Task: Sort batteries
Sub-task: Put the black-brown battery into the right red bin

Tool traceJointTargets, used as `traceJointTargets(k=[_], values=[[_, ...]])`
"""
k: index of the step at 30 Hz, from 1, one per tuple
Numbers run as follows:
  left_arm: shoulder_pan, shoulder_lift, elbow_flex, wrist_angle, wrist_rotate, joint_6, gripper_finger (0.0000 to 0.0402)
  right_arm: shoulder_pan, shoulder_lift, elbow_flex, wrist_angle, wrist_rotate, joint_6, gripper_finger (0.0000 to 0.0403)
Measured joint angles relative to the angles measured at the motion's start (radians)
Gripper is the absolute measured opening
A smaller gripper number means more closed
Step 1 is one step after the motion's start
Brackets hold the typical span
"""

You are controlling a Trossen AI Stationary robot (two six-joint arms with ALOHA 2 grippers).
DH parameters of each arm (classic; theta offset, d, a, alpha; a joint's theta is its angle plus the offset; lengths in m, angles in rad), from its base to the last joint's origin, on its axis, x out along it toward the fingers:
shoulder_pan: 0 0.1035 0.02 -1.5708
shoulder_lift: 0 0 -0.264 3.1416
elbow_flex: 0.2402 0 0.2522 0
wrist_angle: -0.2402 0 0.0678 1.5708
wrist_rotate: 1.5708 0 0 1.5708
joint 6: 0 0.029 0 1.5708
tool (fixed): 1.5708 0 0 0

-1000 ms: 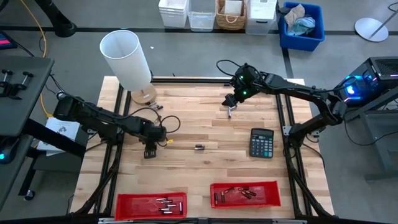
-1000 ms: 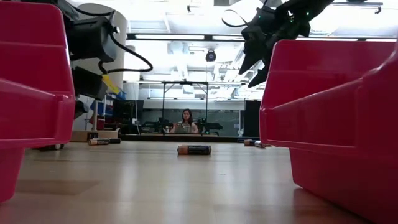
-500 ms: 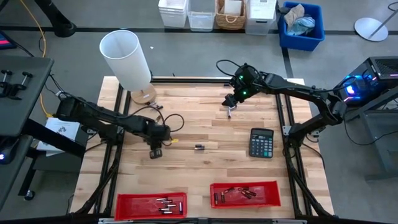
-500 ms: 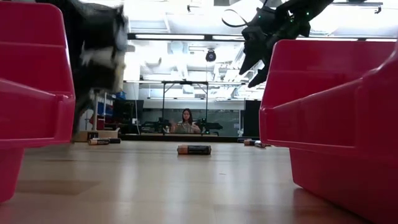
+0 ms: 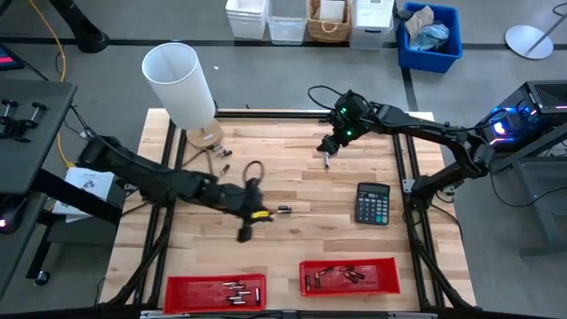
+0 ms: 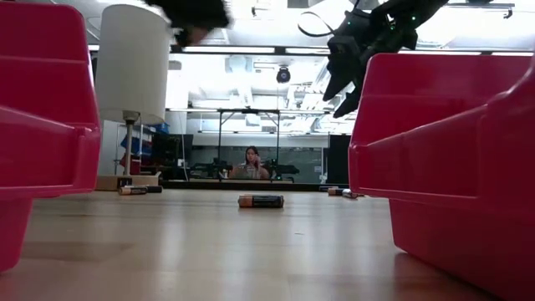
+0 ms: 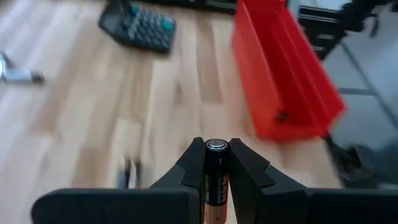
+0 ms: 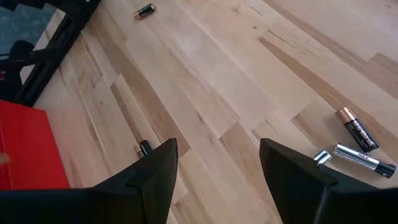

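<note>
My left gripper (image 7: 216, 149) is shut on a black battery with a copper end (image 7: 215, 177). In the high view it hangs over the table's middle left (image 5: 245, 232). Another battery (image 5: 283, 210) lies on its side at the table's centre, just right of that gripper. My right gripper (image 5: 328, 146) hovers open over the far middle, above two batteries (image 8: 354, 128) lying on the wood. A few more batteries (image 5: 221, 152) lie by the lamp's foot. Two red bins (image 5: 215, 291) (image 5: 348, 276) at the near edge hold batteries. My left gripper pinches the battery's two long sides (image 7: 214, 163) between its two fingers. The battery lies along the fingers, with its silvery cap (image 7: 216, 145) at the fingertips, pointing forward. It is lifted clear of the table.
A black calculator (image 5: 372, 203) lies right of centre. A white lamp (image 5: 182, 84) stands on its wooden foot at the far left corner. A silvery cell (image 8: 364, 159) lies beside the two batteries under my right gripper. A person sits in the room beyond the table (image 6: 251, 163).
My left gripper has moved toward the table's right and near edges and has risen, leaving the low view's left side for its top edge. My right arm has kept still.
</note>
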Motion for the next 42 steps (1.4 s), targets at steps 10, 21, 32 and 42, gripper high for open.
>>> traceJointTargets(k=[10,21,32,42], values=[[0.103,0.542,0.328,0.528,0.151,0.214,0.003,-0.002,0.0,0.0,0.007,0.001,0.026,0.0222],[-0.018,0.885,0.75,0.441,0.462,0.3,0.003,-0.002,0.0,0.0,0.008,0.001,0.029,0.0222],[-0.017,0.885,0.771,0.358,0.56,0.159,0.0157,0.002,0.0,0.0,0.009,0.01,0.115,0.0222],[0.161,0.626,0.721,-0.372,0.335,0.315,0.0206,0.0,0.0,0.0,0.009,-0.005,0.114,0.0222]])
